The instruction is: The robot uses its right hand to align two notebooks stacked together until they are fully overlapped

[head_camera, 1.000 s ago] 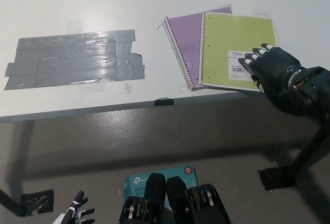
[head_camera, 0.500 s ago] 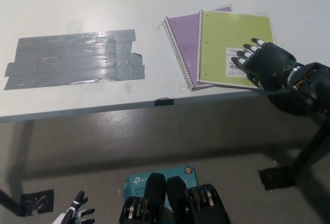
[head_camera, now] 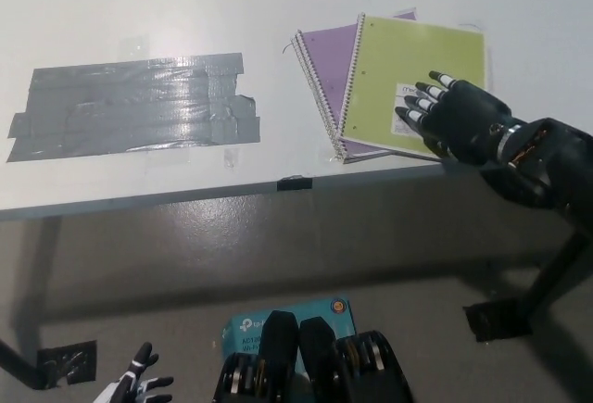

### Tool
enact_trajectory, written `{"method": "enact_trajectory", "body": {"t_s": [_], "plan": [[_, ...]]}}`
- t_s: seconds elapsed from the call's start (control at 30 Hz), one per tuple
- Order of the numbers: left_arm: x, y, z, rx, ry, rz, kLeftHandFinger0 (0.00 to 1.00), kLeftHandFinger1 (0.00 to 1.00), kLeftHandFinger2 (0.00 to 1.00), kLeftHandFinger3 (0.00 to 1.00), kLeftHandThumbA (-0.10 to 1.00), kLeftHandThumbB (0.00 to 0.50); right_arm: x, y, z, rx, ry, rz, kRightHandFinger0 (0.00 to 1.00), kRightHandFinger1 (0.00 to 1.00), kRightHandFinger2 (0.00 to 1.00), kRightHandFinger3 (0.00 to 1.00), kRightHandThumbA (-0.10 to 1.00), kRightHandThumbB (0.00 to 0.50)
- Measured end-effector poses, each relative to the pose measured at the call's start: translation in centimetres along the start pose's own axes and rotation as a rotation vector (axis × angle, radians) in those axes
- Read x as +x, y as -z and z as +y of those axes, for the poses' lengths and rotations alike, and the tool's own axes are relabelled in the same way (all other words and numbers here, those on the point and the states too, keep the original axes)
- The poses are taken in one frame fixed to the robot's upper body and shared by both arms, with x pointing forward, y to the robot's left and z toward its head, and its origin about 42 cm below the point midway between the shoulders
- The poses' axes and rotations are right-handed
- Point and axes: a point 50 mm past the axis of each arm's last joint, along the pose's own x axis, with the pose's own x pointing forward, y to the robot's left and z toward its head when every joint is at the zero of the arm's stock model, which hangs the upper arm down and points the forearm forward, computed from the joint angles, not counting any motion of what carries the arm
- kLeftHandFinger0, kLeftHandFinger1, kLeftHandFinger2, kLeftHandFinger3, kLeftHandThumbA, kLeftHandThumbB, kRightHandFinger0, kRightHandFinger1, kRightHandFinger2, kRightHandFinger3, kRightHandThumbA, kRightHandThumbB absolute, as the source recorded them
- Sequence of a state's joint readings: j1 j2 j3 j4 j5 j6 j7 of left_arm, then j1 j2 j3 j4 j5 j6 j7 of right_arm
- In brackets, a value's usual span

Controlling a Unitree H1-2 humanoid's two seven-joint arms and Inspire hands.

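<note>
A green spiral notebook point(head_camera: 408, 74) lies on top of a purple spiral notebook point(head_camera: 326, 68) on the white table point(head_camera: 139, 5). The green one sits shifted right and tilted, so a strip of purple shows along its left side. My black right hand point(head_camera: 454, 118) rests flat on the green cover's lower right corner, fingers spread and pointing left, holding nothing. My white left hand point(head_camera: 139, 386) hangs low at the bottom left, far from the table, only its fingertips showing.
A patch of grey tape point(head_camera: 134, 105) covers the table's left part. A small black clip point(head_camera: 295, 182) sits on the front edge. Below the table, a teal box point(head_camera: 255, 324) lies on the floor.
My right hand has slid left across the green cover, and the green notebook has moved left and rotated, covering more of the purple one. The left hand has not moved.
</note>
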State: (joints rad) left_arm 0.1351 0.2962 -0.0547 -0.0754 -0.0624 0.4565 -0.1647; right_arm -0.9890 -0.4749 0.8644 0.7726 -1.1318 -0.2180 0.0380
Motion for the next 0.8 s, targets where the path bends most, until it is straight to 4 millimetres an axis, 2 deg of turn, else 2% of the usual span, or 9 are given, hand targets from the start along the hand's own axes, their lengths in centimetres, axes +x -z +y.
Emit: {"method": "enact_trajectory", "body": {"t_s": [0.13,0.2,0.33,0.47,0.5,0.6,0.7,0.8], "plan": [[0.1,-0.1,0.0,0.002,0.0,-0.002,0.82,0.82,0.83,1.0,1.0,0.5,0.0,-0.7,0.5,-0.028,0.006,-0.018,1.0,1.0,1.0,1.0,1.0,0.314],[0.1,-0.2,0.0,0.004,0.001,-0.005,0.8,0.79,0.8,1.0,1.0,0.5,0.0,-0.9,0.7,-0.025,0.014,-0.024,1.0,1.0,1.0,1.0,1.0,0.317],[0.2,-0.3,-0.2,0.009,0.006,-0.006,0.81,0.8,0.81,1.0,1.0,0.5,0.0,-2.0,0.8,-0.031,0.037,-0.046,1.0,1.0,1.0,1.0,1.0,0.325],[0.2,-0.3,-0.3,0.01,0.009,-0.006,0.77,0.76,0.77,1.0,1.0,0.5,-0.1,-2.7,0.9,-0.04,0.05,-0.063,1.0,1.0,1.0,1.0,1.0,0.314],[0.2,-0.3,-0.3,0.01,0.009,-0.006,0.72,0.74,0.76,1.0,1.0,0.5,-0.1,-2.8,0.9,-0.042,0.052,-0.066,1.0,1.0,1.0,1.0,1.0,0.321],[0.2,-0.3,-0.3,0.011,0.01,-0.006,0.72,0.75,0.77,1.0,1.0,0.5,-0.2,-3.0,1.1,-0.059,0.063,-0.077,1.0,1.0,1.0,1.0,1.0,0.318],[0.3,-0.4,-0.3,0.013,0.016,-0.009,0.74,0.74,0.75,1.0,1.0,0.5,-0.5,-3.1,1.3,-0.091,0.071,-0.09,1.0,1.0,1.0,1.0,1.0,0.335],[0.3,-0.6,-0.4,0.014,0.02,-0.013,0.7,0.72,0.74,1.0,1.0,0.5,-0.7,-2.9,1.6,-0.113,0.074,-0.094,1.0,1.0,1.0,1.0,1.0,0.315]]}}
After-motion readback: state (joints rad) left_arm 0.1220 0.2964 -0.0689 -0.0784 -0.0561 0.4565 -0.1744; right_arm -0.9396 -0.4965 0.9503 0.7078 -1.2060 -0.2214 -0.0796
